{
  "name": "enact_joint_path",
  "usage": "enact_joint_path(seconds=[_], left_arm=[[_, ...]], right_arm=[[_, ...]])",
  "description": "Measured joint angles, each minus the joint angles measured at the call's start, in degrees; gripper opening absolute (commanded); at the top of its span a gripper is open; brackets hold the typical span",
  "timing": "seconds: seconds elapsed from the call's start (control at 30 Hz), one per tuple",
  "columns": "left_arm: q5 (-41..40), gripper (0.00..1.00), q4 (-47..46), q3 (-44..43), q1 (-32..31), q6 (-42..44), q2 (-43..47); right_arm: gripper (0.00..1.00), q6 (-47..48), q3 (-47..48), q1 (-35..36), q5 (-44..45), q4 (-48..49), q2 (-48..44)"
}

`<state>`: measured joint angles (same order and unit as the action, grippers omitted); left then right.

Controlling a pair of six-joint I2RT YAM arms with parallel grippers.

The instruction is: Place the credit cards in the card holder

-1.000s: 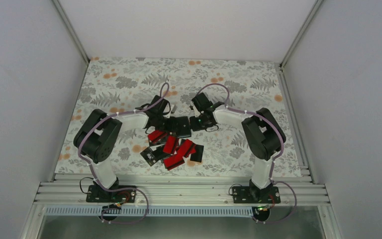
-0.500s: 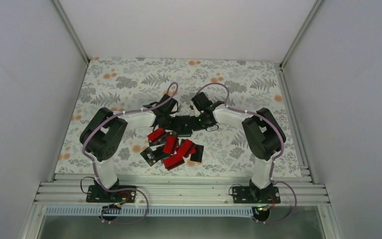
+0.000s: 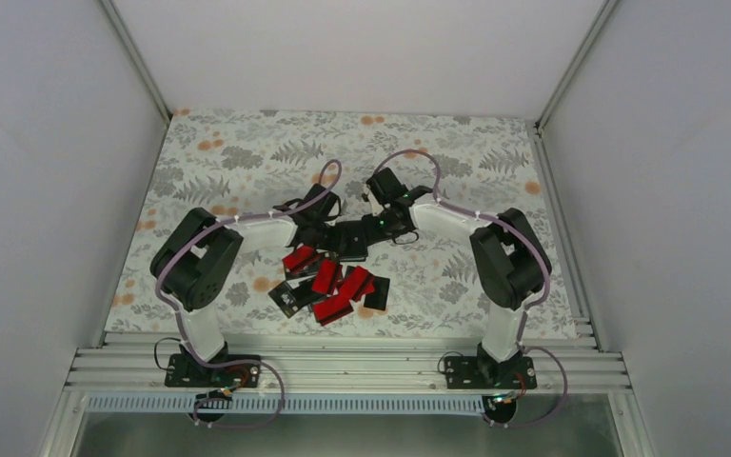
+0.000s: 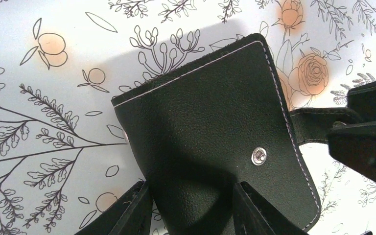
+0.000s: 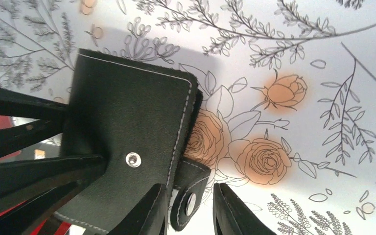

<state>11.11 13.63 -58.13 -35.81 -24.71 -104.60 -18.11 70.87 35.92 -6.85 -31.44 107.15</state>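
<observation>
The black card holder [image 3: 350, 238] lies flat mid-table, folded shut, its snap stud [image 4: 258, 155] bare and its strap [image 5: 191, 196] undone. My left gripper [image 3: 326, 235] reaches it from the left. In the left wrist view, its jaws [image 4: 190, 188] are apart, one fingertip at the holder's [image 4: 210, 117] edge and the other over its face. My right gripper [image 3: 369, 231] is open around the loose strap, with the jaws [image 5: 190, 191] standing a little off it on both sides. Several red and black credit cards [image 3: 328, 286] lie in a heap just in front.
A flowered cloth [image 3: 247, 162] covers the table inside white walls. The two grippers' tips stand close together over the holder [image 5: 127, 122]. An aluminium rail [image 3: 343, 367] runs along the near edge by the arm bases.
My left gripper has slid right onto the holder. My right gripper, shut on the strap before, has opened and let it go.
</observation>
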Motion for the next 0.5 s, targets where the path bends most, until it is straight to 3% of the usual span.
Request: enact_joint_path(seconds=[0.37, 0.5], left_arm=[[-0.04, 0.4, -3.17, 2.23, -0.11, -0.15, 0.96], [-0.07, 0.4, -3.52, 2.54, -0.11, -0.15, 1.09]], right_arm=[[0.49, 1.4, 0.52, -2.43, -3.78, -1.84, -5.01], [0.5, 1.84, 0.63, -3.82, -4.55, -2.62, -6.93]])
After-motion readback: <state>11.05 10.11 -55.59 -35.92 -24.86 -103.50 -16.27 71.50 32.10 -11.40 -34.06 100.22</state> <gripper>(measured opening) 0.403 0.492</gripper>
